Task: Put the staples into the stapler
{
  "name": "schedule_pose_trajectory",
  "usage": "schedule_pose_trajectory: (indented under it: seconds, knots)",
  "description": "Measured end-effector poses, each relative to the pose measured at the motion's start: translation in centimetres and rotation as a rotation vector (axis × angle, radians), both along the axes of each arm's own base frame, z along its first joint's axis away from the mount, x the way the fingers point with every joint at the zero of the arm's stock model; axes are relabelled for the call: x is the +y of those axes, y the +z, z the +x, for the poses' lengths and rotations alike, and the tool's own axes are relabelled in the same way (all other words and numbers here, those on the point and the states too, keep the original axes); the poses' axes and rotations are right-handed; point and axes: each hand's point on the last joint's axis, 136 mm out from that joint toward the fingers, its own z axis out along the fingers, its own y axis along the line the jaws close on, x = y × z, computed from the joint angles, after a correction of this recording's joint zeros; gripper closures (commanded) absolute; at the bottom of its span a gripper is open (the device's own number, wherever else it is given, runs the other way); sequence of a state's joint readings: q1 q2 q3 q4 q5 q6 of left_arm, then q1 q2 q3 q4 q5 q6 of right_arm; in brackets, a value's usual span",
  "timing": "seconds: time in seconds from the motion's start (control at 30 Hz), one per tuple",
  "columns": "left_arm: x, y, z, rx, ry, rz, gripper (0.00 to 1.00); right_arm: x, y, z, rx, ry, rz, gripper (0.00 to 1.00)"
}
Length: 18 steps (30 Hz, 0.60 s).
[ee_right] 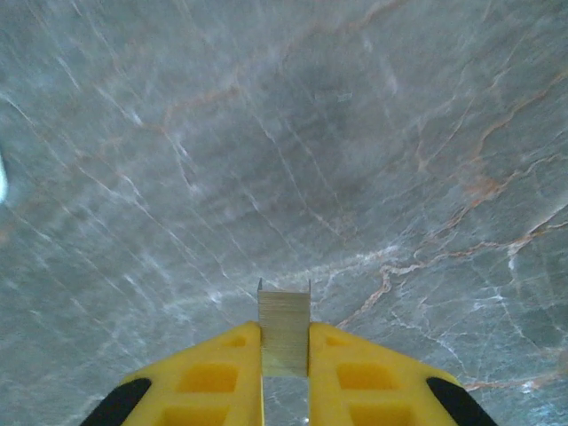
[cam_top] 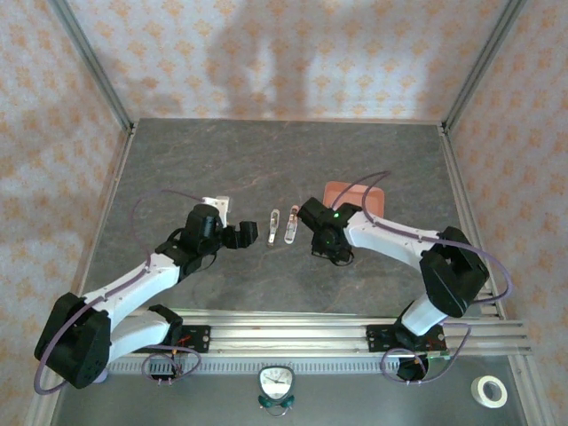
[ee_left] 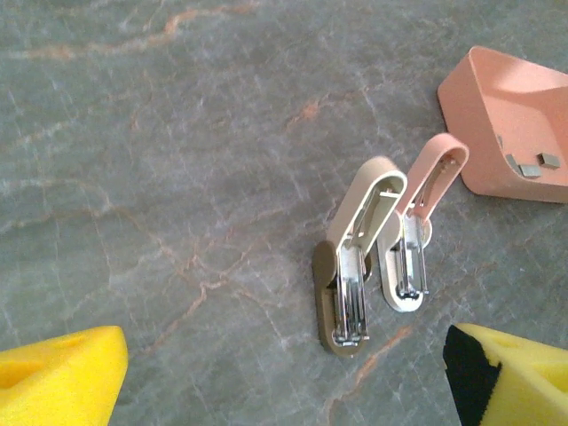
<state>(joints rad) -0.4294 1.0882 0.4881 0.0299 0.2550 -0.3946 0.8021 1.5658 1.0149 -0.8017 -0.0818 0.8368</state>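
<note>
My right gripper [ee_right: 284, 342] is clenched on a strip of staples [ee_right: 284, 315], pads pressing its two flat sides so the free end pokes forward past the fingertips. I judge that grip is meant to let the strip be slid lengthwise into a channel without crushing it. Below it lies bare grey table [cam_top: 177, 160], so the strip hangs in the air and is not yet over any magazine. My left gripper [ee_left: 284, 386] is released, jaws spread wide and holding nothing, and it hovers near the two staplers. From there its camera looks at them at a slant, and it may be placed to steady one during loading. The beige stapler [ee_left: 353, 266] and the pink stapler [ee_left: 415, 240] lie side by side, just apart, both with tops hinged back and metal rails exposed — open and ready to take a strip. I cannot tell which one is meant. Beyond them sits the pink tray [ee_left: 470, 98] with a few spare strips [ee_left: 530, 167] on its floor, near the pink stapler. What remains, as I read it, is to line the strip up with a rail — a fine job, since a slight tilt would jam it.
</note>
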Motion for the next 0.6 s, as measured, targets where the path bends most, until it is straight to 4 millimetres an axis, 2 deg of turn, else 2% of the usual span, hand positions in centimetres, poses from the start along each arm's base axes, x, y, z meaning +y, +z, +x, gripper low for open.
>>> schedule_pose_trajectory:
  seconds: [0.17, 0.47, 0.6]
  knots:
    - [0.0, -0.5, -0.4, 0.032, 0.018, -0.026, 0.08, -0.1, -1.8, -1.2, 0.030, 0.067, -0.005, 0.83]
    - [0.1, -0.9, -0.6, 0.056, 0.039, -0.049, 0.08, 0.1, -3.5, -1.8, 0.064, 0.188, -0.020, 0.82]
    - [0.1, -1.0, -0.7, 0.058, 0.040, -0.050, 0.08, 0.0, -4.1, -2.1, 0.089, 0.222, -0.032, 0.75]
